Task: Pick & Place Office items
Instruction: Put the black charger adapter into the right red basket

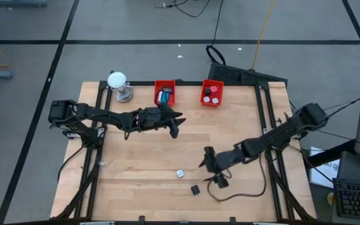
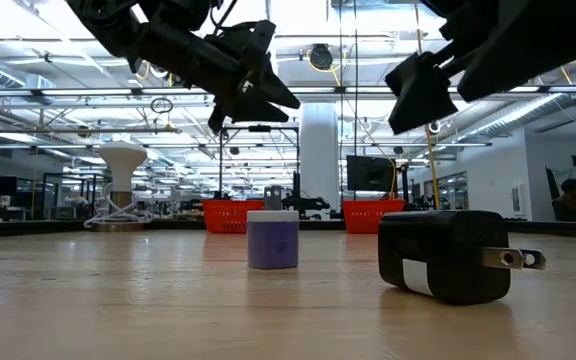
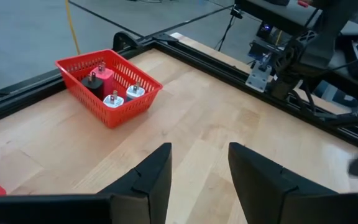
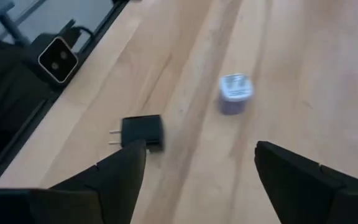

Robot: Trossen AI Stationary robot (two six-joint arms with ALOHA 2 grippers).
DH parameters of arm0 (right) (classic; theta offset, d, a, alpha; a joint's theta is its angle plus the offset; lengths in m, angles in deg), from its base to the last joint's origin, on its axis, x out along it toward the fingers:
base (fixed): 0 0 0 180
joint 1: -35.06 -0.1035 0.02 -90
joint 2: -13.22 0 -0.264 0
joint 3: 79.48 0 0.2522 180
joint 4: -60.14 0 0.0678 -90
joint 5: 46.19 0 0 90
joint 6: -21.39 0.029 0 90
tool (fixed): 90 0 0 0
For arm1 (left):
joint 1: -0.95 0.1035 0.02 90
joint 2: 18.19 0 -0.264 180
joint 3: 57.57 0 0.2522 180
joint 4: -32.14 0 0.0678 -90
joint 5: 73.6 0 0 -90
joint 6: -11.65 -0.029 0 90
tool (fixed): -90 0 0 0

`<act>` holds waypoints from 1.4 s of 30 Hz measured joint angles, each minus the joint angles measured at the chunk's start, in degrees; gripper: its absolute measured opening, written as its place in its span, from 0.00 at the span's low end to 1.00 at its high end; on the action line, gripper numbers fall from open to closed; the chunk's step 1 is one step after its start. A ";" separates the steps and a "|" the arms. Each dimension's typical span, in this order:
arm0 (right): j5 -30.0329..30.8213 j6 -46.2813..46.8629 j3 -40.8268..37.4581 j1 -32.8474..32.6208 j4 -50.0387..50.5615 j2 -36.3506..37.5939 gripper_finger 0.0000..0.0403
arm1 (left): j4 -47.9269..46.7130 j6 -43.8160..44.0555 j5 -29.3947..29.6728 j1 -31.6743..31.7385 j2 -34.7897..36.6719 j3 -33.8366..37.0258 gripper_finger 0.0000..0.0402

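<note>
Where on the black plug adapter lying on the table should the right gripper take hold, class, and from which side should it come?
Grip the black plug adapter across its flat cube body, coming from above. It lies on its side with the prongs pointing level along the table, so close clear of the prongs. The open right gripper already hovers nearby.

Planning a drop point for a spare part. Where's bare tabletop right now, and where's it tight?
Free: the near-left wood between the left frame rail and the pale plug; also the far-right stretch right of the right red bin. Crowded: back edge with the white ball stand and left red bin; the near centre, where the open right gripper hovers by the black plug.
</note>
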 joint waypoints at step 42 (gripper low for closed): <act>-11.98 -3.06 7.03 0.14 -10.03 -19.87 0.72 | 9.98 -6.94 2.09 3.78 0.02 0.00 0.53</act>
